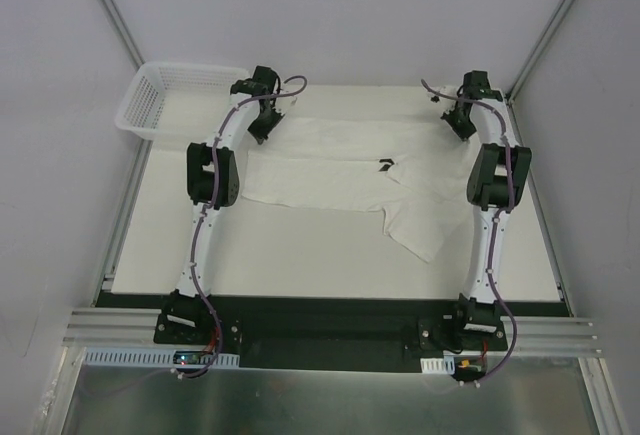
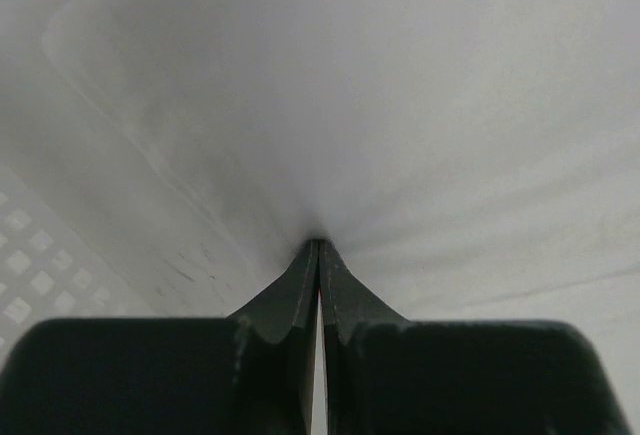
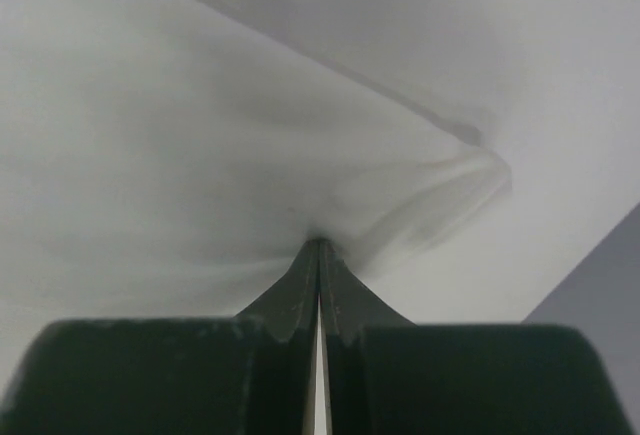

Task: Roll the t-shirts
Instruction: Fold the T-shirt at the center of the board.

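Note:
One white t-shirt point(image 1: 340, 170) lies spread across the table, its small dark neck tag point(image 1: 385, 164) facing up and one part trailing toward the front right. My left gripper point(image 1: 262, 135) is down at the shirt's far left edge. In the left wrist view the fingertips point(image 2: 318, 245) are shut, and the white cloth point(image 2: 420, 135) puckers into them. My right gripper point(image 1: 462, 130) is at the shirt's far right edge. Its jaws point(image 3: 320, 242) are shut too, pinching cloth point(image 3: 200, 155) that wrinkles toward them, beside a folded corner point(image 3: 470, 180).
A white plastic mesh basket point(image 1: 180, 100) stands at the table's far left corner, close to my left gripper; its mesh point(image 2: 30, 275) shows at the left wrist view's lower left. Grey walls close in the table on the left, the right and the far side.

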Controlling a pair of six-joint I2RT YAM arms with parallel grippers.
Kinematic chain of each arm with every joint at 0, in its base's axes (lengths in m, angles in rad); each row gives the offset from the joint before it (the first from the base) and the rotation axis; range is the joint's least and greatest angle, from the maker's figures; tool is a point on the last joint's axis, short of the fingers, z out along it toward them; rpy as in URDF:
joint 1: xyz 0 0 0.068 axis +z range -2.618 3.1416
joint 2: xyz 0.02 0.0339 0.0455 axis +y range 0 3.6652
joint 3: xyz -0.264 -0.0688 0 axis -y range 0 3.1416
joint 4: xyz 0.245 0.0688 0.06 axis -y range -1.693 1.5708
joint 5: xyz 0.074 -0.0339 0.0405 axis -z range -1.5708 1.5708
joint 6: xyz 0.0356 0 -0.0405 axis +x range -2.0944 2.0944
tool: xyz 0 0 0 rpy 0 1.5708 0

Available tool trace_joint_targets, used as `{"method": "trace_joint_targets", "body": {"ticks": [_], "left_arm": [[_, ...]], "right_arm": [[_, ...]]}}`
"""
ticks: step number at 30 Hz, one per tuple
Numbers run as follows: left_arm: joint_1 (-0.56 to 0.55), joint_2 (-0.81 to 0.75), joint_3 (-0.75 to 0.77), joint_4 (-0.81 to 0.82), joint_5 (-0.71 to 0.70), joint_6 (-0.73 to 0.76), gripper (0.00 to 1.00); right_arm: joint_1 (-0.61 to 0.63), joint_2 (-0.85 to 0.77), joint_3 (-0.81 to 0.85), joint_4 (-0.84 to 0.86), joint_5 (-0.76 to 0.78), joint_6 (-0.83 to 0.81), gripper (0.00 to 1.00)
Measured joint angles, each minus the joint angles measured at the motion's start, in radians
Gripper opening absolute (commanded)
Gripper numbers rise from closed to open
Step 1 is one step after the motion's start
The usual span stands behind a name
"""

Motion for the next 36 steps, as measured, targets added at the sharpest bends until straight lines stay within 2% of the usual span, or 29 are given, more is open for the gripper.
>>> {"method": "trace_joint_targets", "body": {"ticks": [5, 7, 8, 9, 12, 13, 15, 16, 21, 25, 26, 27, 30, 33, 36], "left_arm": [[-0.003, 0.018, 0.029, 0.041, -0.016, 0.029, 0.0], [-0.01, 0.016, 0.026, 0.051, -0.022, 0.032, 0.0], [-0.016, 0.01, 0.014, 0.058, -0.024, 0.032, 0.03], [-0.023, 0.003, 0.005, 0.059, -0.024, 0.032, 0.12], [-0.048, -0.06, -0.063, 0.054, -0.032, 0.035, 0.31], [-0.06, -0.091, -0.086, 0.05, -0.035, 0.037, 0.4], [-0.088, -0.173, -0.134, 0.047, -0.042, 0.032, 0.47], [-0.106, -0.227, -0.159, 0.051, -0.04, 0.027, 0.52], [-0.177, -0.546, -0.3, 0.066, -0.003, -0.031, 0.59], [-0.175, -0.782, -0.436, 0.065, 0.072, -0.091, 0.65], [-0.169, -0.829, -0.477, 0.064, 0.093, -0.105, 0.67], [-0.163, -0.869, -0.518, 0.056, 0.111, -0.115, 0.75], [-0.145, -0.97, -0.679, 0.046, 0.167, -0.14, 0.91], [-0.114, -1.027, -0.846, 0.044, 0.224, -0.176, 0.91], [-0.037, -1.058, -1.017, 0.05, 0.283, -0.207, 0.88]], "right_arm": [[0.006, 0.023, 0.009, 0.125, 0.034, -0.056, 0.01], [0.005, 0.024, 0.006, 0.161, 0.032, -0.052, 0.07], [0.004, 0.02, -0.006, 0.187, 0.031, -0.047, 0.14], [0.003, 0.007, -0.031, 0.215, 0.028, -0.033, 0.29], [-0.005, -0.076, -0.154, 0.275, 0.003, 0.019, 0.49], [-0.008, -0.127, -0.217, 0.28, -0.018, 0.042, 0.52], [-0.013, -0.233, -0.305, 0.281, -0.051, 0.088, 0.56], [-0.014, -0.301, -0.35, 0.278, -0.074, 0.114, 0.57], [-0.021, -0.694, -0.502, 0.264, -0.24, 0.211, 0.58], [0.016, -1.034, -0.646, 0.179, -0.381, 0.183, 0.61], [0.049, -1.107, -0.692, 0.146, -0.391, 0.149, 0.62], [0.09, -1.163, -0.737, 0.107, -0.399, 0.112, 0.63], [0.223, -1.318, -0.948, -0.012, -0.422, -0.031, 0.63], [0.243, -1.39, -1.184, -0.103, -0.402, -0.172, 0.62], [0.24, -1.407, -1.389, -0.153, -0.351, -0.322, 0.62]]}}
